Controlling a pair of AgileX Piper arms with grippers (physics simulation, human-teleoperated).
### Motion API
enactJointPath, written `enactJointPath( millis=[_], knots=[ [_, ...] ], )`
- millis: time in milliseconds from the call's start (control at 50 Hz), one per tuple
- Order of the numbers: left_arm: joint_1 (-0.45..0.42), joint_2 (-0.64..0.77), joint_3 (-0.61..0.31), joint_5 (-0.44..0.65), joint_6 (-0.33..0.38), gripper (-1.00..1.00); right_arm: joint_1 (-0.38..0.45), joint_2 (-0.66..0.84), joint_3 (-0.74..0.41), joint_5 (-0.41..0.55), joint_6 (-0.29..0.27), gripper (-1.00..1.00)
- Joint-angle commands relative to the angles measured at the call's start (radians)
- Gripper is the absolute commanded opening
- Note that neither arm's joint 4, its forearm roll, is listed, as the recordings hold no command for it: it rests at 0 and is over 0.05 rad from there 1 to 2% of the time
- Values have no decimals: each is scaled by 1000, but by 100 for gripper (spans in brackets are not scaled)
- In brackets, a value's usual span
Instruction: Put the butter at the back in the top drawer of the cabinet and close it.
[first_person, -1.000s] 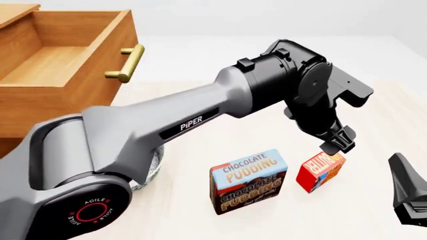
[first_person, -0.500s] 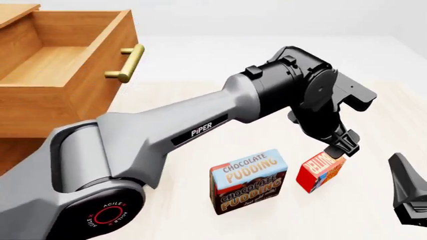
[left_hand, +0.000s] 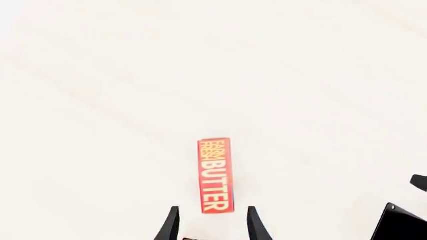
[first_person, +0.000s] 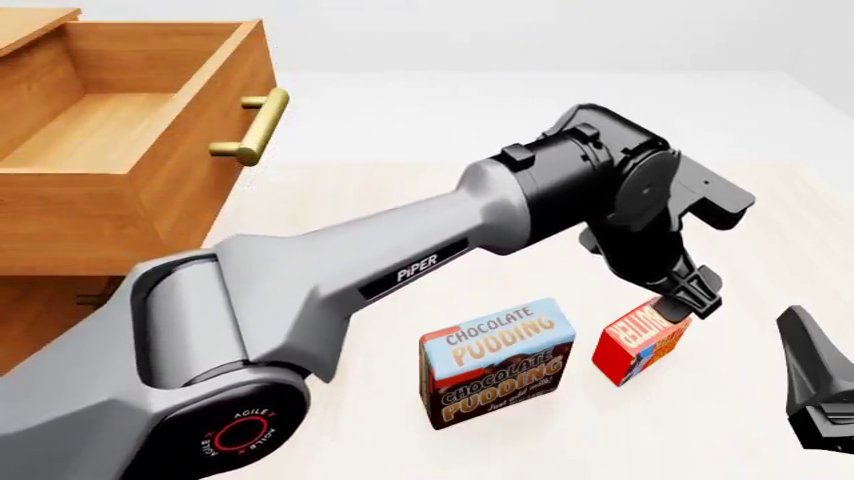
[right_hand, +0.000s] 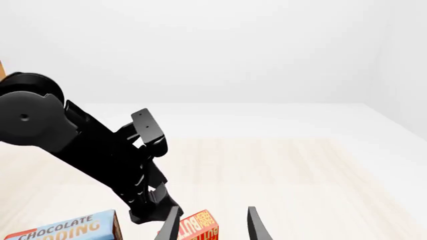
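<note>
The butter (first_person: 641, 340) is a small red box standing on the table to the right of the pudding box. My left gripper (first_person: 687, 293) hangs just over its top, pointing down. In the left wrist view the butter (left_hand: 215, 175) lies straight ahead of the left gripper (left_hand: 212, 223), whose fingers are spread a little wider than the box, so it is open. The cabinet (first_person: 80, 240) stands at the far left with its top drawer (first_person: 120, 120) pulled out, and no contents show in it. My right gripper (first_person: 817, 385) waits open at the lower right; only its fingertips show in its own view.
A blue-and-brown Chocolate Pudding box (first_person: 497, 360) stands just left of the butter. The brass handle (first_person: 254, 125) of the open drawer juts out toward the table's middle. My left arm (first_person: 400, 260) spans the table from lower left to the butter.
My left gripper has moved down and slightly right, closing in on the top of the butter. The butter, the pudding box and the right gripper have stayed put.
</note>
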Motion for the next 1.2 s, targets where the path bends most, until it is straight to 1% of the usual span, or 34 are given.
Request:
enactJointPath(
  millis=[20,420,700,840,1080,1200],
  knots=[
    [-6,26,-36,14,-5,100,0,0,0,0,0,100],
    [-9,67,-76,26,-20,100,0,0,0,0,0,100],
    [-6,79,-80,20,-26,100,0,0,0,0,0,100],
    [3,82,-67,5,-21,100,0,0,0,0,0,100],
    [2,95,-77,6,-30,100,0,0,0,0,0,100],
    [-8,110,-100,17,-37,100,0,0,0,0,0,100]
  ],
)
